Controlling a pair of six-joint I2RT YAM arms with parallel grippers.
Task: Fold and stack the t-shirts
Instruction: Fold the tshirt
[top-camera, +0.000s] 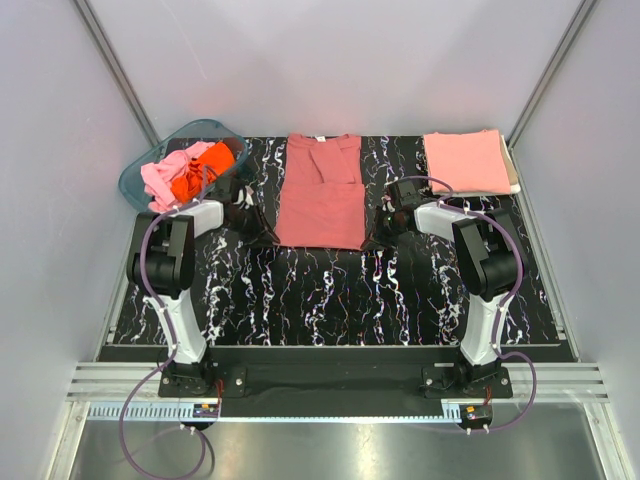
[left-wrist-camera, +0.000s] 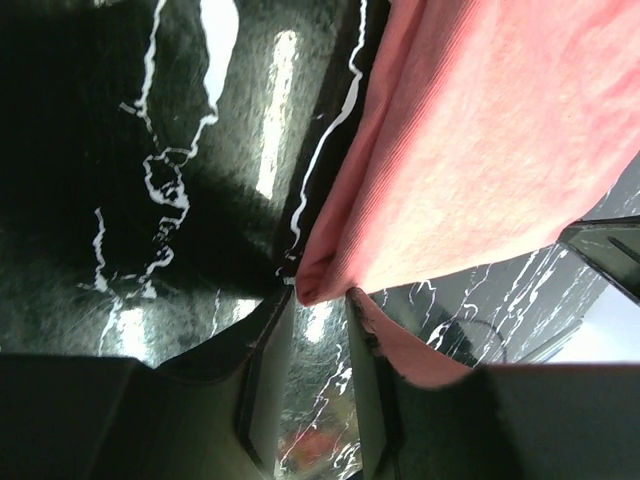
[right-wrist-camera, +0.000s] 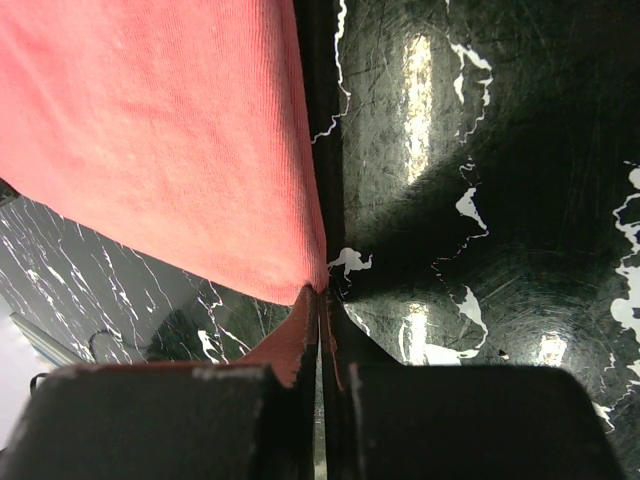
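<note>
A brick-red t-shirt (top-camera: 320, 195) lies flat mid-table, sleeves folded in and its lower part doubled up. My left gripper (top-camera: 262, 232) is at its near left corner. In the left wrist view the jaws (left-wrist-camera: 320, 300) stand apart, with the cloth corner (left-wrist-camera: 318, 278) at their tips and the table showing through the gap. At the near right corner, my right gripper (top-camera: 381, 234) is shut (right-wrist-camera: 321, 292) on the red cloth (right-wrist-camera: 200, 150). A folded salmon-pink t-shirt (top-camera: 466, 162) rests at the back right. Pink (top-camera: 160, 180) and orange (top-camera: 200, 172) t-shirts are bunched in the tub.
The teal plastic tub (top-camera: 135, 185) sits at the back left corner of the black marbled table (top-camera: 330, 290). Grey walls close in both sides and the back. A metal rail runs along the near edge by the arm bases.
</note>
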